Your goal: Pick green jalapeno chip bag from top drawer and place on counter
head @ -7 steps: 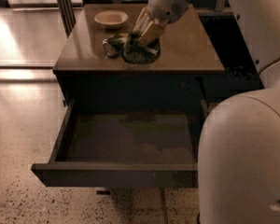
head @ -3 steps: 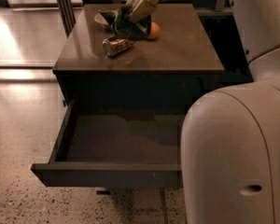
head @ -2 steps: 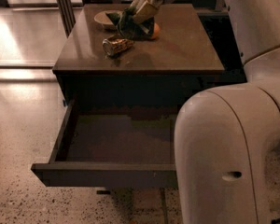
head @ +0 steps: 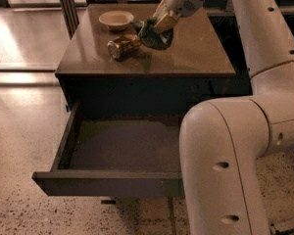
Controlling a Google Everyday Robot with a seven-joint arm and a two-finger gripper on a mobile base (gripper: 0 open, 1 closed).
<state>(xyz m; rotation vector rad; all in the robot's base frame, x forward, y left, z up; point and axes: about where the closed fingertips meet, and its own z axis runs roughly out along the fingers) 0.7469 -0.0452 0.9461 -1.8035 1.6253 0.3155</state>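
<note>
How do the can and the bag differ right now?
The can is gold-brown metal, a cylinder; the bag is dark green and crumpled. The can lies on its side, free on the counter; the bag is held by the gripper, over the counter's middle. Shared: both small, close together, out of the open drawer.

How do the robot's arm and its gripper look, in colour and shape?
The arm is cream-white, with thick rounded segments and small dark round holes. The gripper, over the counter at the green jalapeno chip bag, is tan-yellow on a white wrist.
</note>
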